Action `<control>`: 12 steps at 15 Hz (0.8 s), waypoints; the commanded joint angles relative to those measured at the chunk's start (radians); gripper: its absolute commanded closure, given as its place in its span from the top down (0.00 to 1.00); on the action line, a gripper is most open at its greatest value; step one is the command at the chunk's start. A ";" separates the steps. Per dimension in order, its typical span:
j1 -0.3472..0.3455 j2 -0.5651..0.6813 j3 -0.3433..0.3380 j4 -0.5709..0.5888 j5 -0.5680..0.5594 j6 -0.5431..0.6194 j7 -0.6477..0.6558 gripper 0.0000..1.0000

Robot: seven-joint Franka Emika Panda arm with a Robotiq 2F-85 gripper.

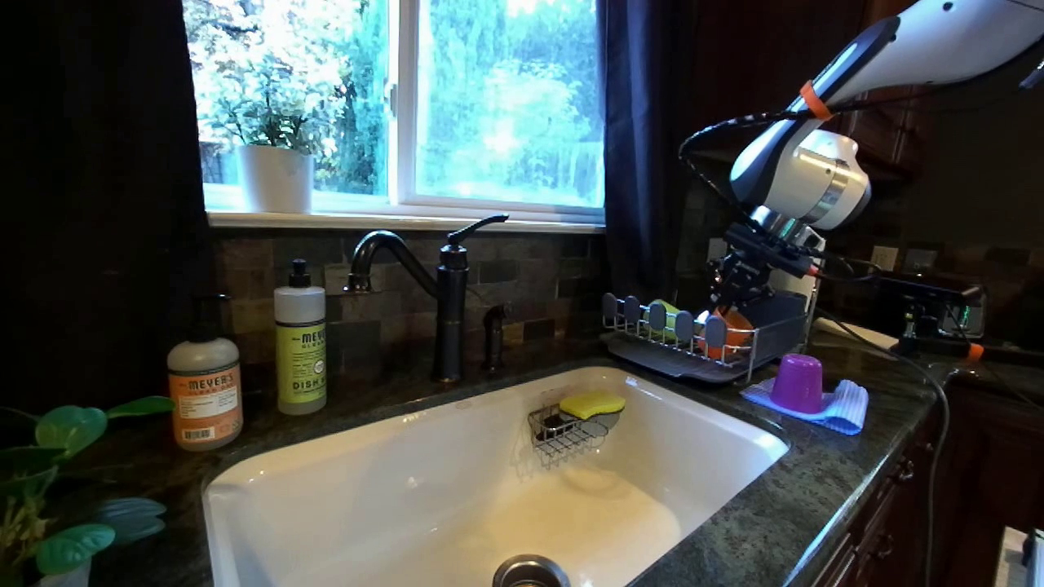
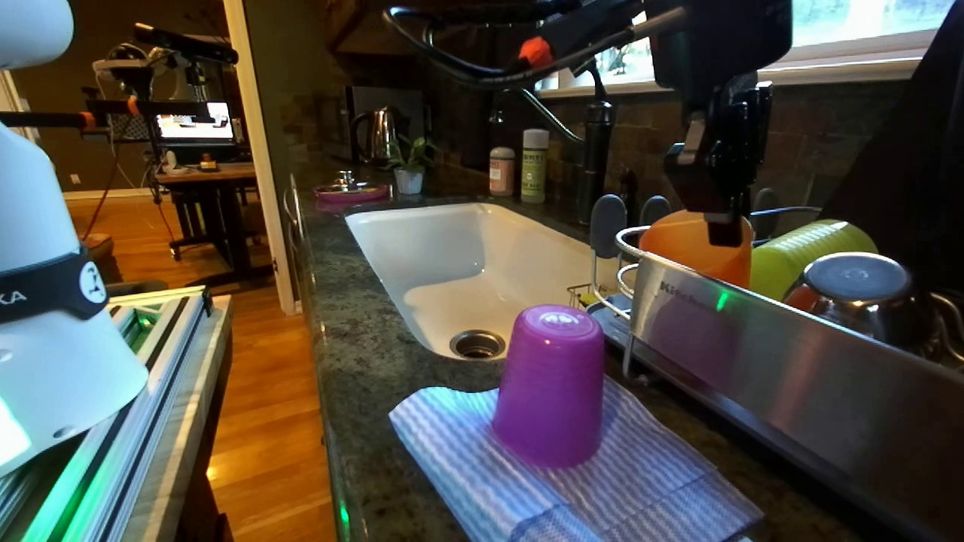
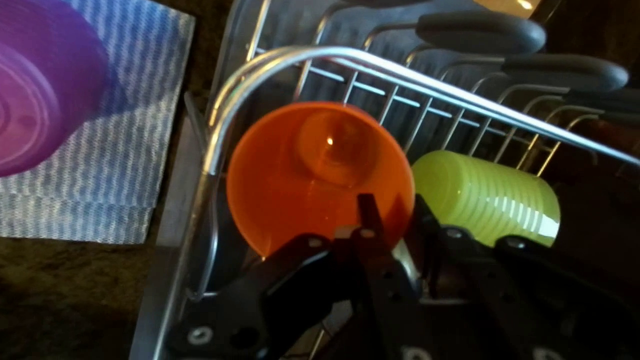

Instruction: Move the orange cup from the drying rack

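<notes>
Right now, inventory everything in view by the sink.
Rectangular sink: 1, white, in dark counter
Curved metal faucet: 1, black, behind sink
Plastic bottles: 2, orange-labelled and green-labelled, by sink
Flat sponge: 1, yellow, at sink's wire caddy
Rectangular wire rack: 1, grey, beside sink
Smooth plastic cup: 1, orange, in rack
Ribbed plastic cup: 1, green, sideways in rack
Round metal vessel: 1, silver, in rack
Striped cloth: 1, blue-white, beside rack
Tapered plastic cup: 1, purple, inverted on cloth
Plant pots: 2, white, windowsill and counter
Jointed arm: 1, white, above rack
Tool: 1, black, at orange cup
</notes>
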 commanded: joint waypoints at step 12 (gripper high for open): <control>-0.091 -0.286 -0.057 0.026 -0.283 -0.304 0.023 0.01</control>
